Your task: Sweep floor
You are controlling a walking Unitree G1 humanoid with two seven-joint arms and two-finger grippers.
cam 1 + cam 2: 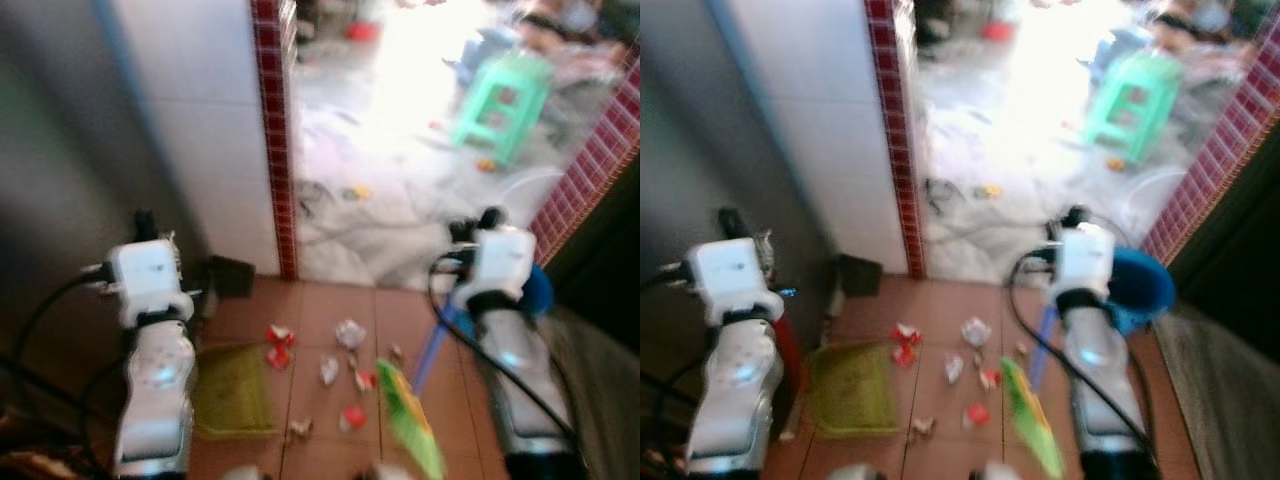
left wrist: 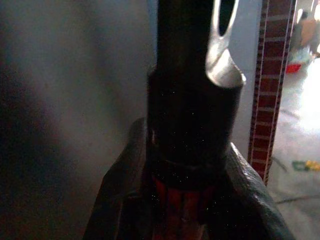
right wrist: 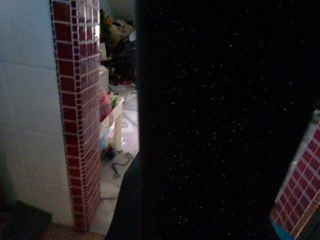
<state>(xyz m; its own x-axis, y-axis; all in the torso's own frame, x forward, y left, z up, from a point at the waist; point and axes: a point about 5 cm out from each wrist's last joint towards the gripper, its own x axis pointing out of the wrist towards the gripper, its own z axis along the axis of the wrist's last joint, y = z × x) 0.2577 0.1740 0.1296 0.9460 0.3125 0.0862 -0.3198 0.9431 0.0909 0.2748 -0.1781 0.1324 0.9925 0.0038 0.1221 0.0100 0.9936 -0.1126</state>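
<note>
Scraps of litter, red [image 1: 278,345] and white [image 1: 348,333], lie scattered on the terracotta tile floor between my arms. A green dustpan [image 1: 232,390] rests on the floor to their left. In the left wrist view my left gripper [image 2: 187,200] is shut around the dustpan's black and red upright handle [image 2: 190,125]. At the right, a broom with a blue handle [image 1: 432,350] and a green head [image 1: 410,420] stands beside the litter. My right gripper [image 1: 487,225] holds it near the top. The right wrist view is mostly dark, with the handle close to the lens. Both head views are blurred.
A white tiled wall ends in a red tile pillar [image 1: 275,130] at a doorway to a bright room. A green stool [image 1: 505,100] and cables [image 1: 310,195] are out there. A blue bucket [image 1: 1140,285] sits by the red tile wall [image 1: 590,170] on the right.
</note>
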